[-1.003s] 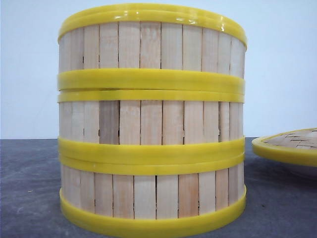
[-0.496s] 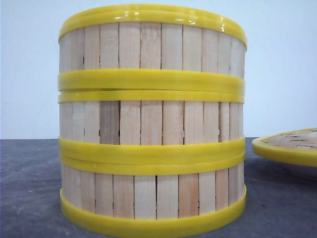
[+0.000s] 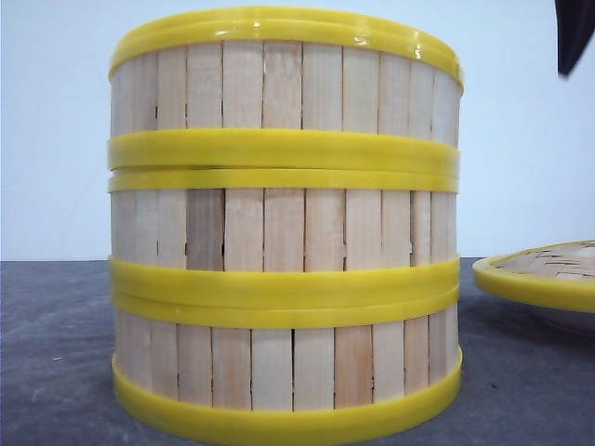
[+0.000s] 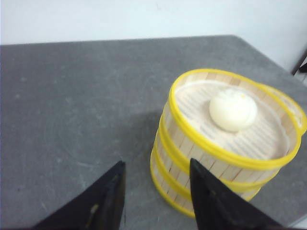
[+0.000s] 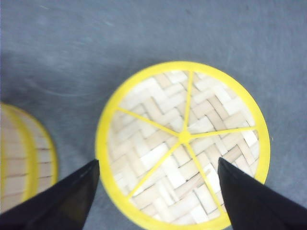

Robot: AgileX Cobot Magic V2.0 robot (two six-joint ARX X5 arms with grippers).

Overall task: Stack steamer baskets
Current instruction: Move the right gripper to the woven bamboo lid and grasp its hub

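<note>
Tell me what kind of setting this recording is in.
Probably a lab or test bench staged as a kitchen task, not a real kitchen: a bare grey tabletop, a plain white wall, and only props, namely the stacked steamer baskets, a white bun and a woven lid.

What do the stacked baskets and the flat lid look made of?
Steamer baskets: walls of pale vertical slats, apparently unfinished wood with visible grain; glossy yellow rims, likely plastic. Lid: herringbone-woven pale strips, probably bamboo, in a yellow plastic-looking rim with spokes.
</note>
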